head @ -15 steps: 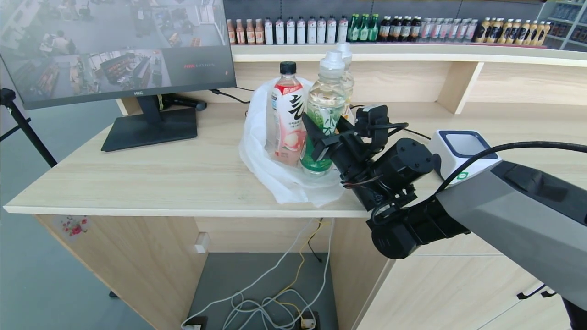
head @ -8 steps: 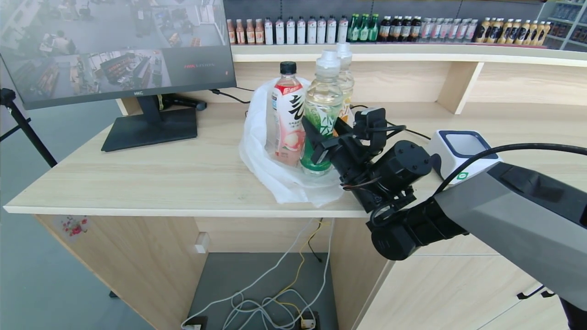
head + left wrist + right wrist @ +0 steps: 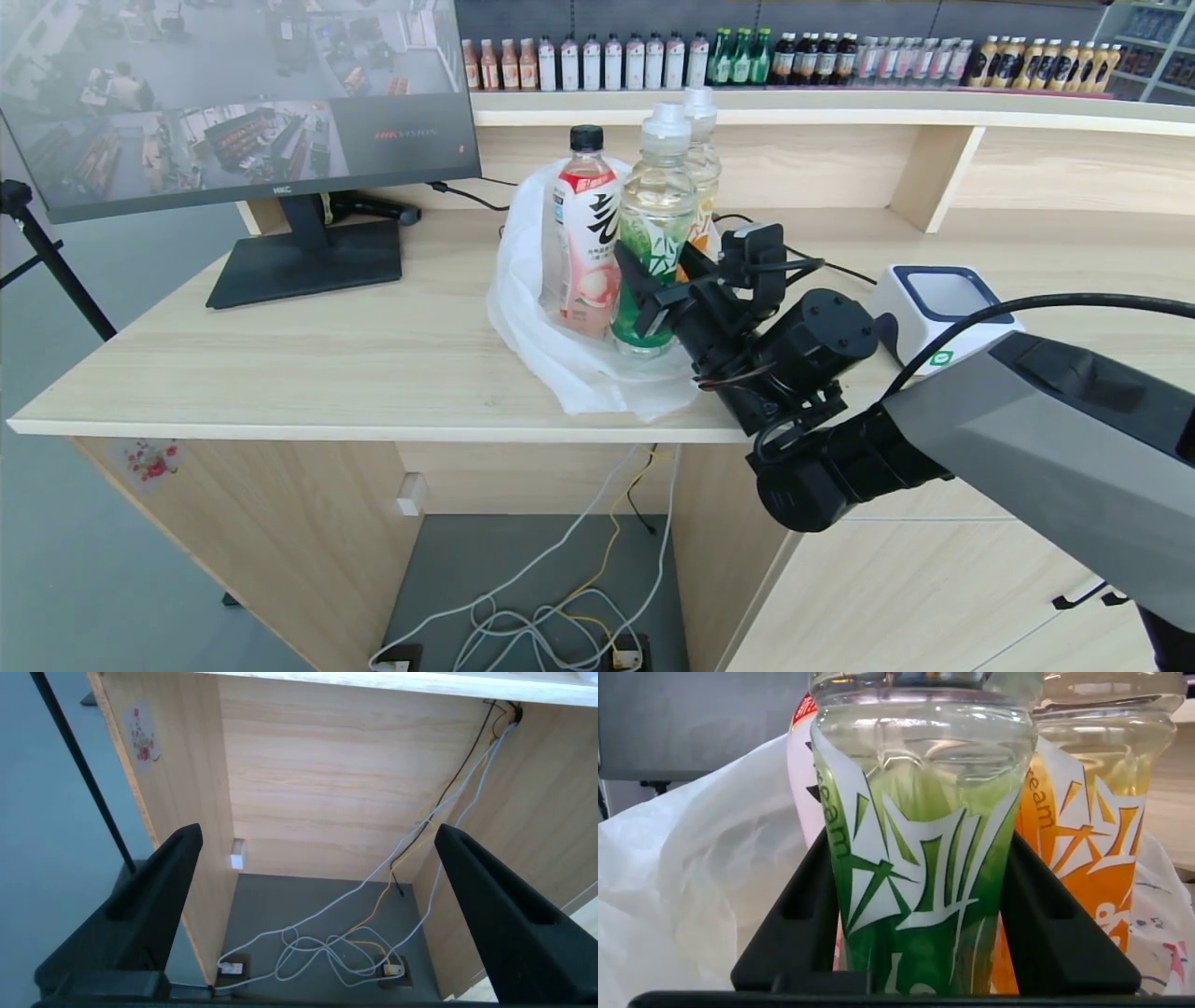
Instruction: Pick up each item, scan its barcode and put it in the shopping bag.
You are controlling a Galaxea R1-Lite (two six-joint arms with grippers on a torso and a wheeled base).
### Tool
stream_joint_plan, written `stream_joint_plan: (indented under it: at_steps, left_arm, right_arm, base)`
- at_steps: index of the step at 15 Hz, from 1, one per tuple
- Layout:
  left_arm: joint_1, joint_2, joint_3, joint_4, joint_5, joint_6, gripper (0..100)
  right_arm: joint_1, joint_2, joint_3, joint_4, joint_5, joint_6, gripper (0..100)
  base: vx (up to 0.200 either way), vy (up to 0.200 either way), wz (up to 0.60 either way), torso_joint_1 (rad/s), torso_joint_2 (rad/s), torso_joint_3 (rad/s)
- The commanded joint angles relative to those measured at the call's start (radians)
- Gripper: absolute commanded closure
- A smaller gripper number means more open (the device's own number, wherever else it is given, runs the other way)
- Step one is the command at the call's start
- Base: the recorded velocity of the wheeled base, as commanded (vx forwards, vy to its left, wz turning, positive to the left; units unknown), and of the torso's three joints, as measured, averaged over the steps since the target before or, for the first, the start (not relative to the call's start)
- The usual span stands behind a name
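A clear bottle with a green label (image 3: pixel 658 224) (image 3: pixel 920 887) stands upright inside the white shopping bag (image 3: pixel 579 373) (image 3: pixel 701 887) on the wooden counter. My right gripper (image 3: pixel 658 280) (image 3: pixel 920 873) is shut on its lower half, one black finger on each side. Two more bottles stand in the bag: a pink-labelled one with a black cap (image 3: pixel 586 252) (image 3: pixel 799 756) to its left and an orange-labelled one (image 3: pixel 705 168) (image 3: pixel 1083 831) behind it. My left gripper (image 3: pixel 318 896) hangs open below counter height, facing the cabinet side and loose cables.
A white barcode scanner (image 3: pixel 934 308) sits on the counter right of the bag, behind my right arm. A monitor (image 3: pixel 233 93) on a black stand is at the back left. A raised shelf with several bottles (image 3: pixel 747 61) runs along the back.
My right gripper has kept the green-labelled bottle in about the same place, beside the pink bottle in the bag. Nothing else has moved either.
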Motion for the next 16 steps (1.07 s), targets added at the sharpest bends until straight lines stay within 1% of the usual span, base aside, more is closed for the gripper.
stream_joint_plan:
  at_steps: [1, 2, 11, 16]
  left_arm:
    - [0.0, 0.0, 0.0, 0.0, 0.0, 0.0, 0]
    - [0.0, 0.0, 0.0, 0.0, 0.0, -0.001, 0]
    - [0.0, 0.0, 0.0, 0.0, 0.0, -0.004, 0]
    - [0.0, 0.0, 0.0, 0.0, 0.0, -0.004, 0]
  right_arm:
    - [0.0, -0.003, 0.003, -0.001, 0.001, 0.0, 100]
    - [0.0, -0.003, 0.004, -0.001, 0.001, 0.0, 0]
    - [0.005, -0.053, 0.053, -0.001, 0.0, 0.003, 0]
    - [0.018, -0.193, 0.169, -0.001, 0.0, 0.001, 0]
  base:
    - [0.0, 0.0, 0.0, 0.0, 0.0, 0.0]
    - [0.0, 0.0, 0.0, 0.0, 0.0, 0.0]
    - [0.0, 0.0, 0.0, 0.0, 0.0, 0.0]
    - [0.0, 0.0, 0.0, 0.0, 0.0, 0.0]
